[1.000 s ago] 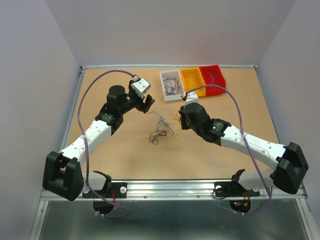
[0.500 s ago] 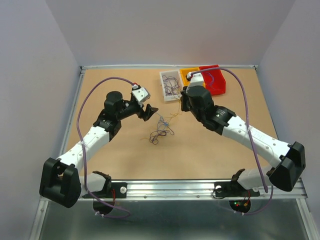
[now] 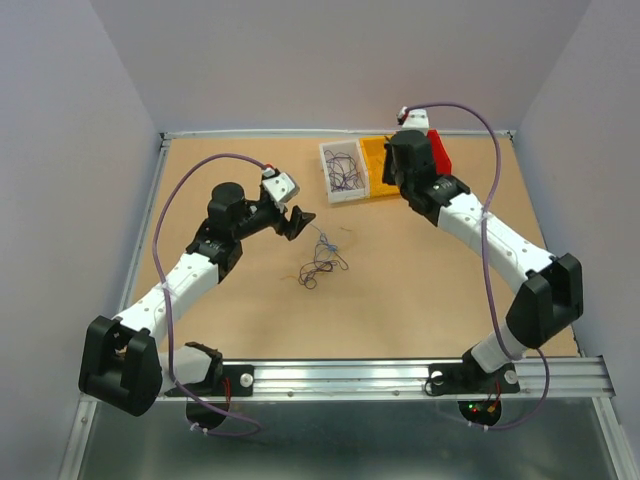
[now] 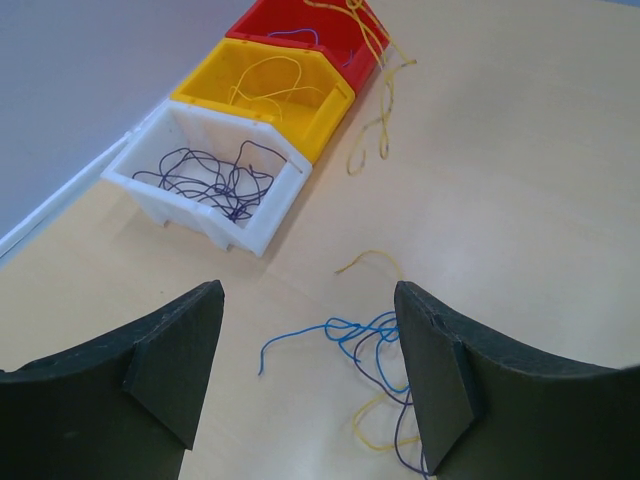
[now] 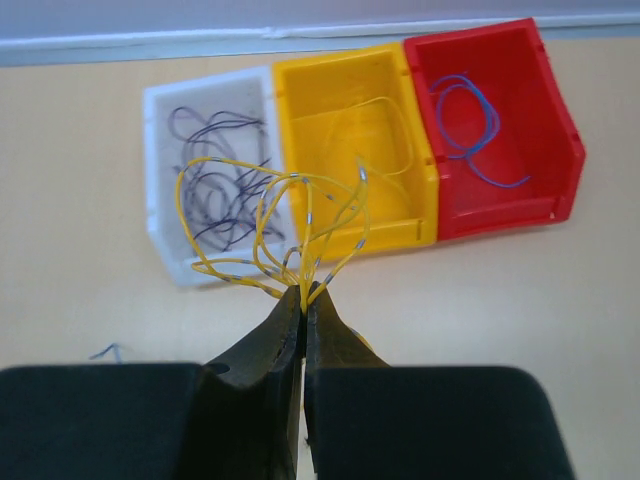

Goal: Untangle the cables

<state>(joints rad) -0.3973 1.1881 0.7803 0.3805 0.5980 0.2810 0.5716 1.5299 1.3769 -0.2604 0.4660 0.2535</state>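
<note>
Right wrist view: right gripper (image 5: 303, 292) pinches yellow cables (image 5: 309, 230) above three bins (image 5: 340, 62); left gripper (image 4: 308, 305) gapes empty.

Yellow wires (image 5: 303, 286) are set against a white bin (image 5: 168, 255), a yellow bin (image 5: 400, 235) and a red bin (image 5: 510, 205). Dark purple wires (image 5: 215, 175) and a blue wire (image 5: 480, 95) are seen on a tan table (image 5: 600, 300).

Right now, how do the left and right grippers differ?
The left gripper is open and empty; the right gripper is shut on a bunch of yellow wires. The left hovers by the loose tangle; the right hangs near the yellow bin. Both have black fingers.
</note>
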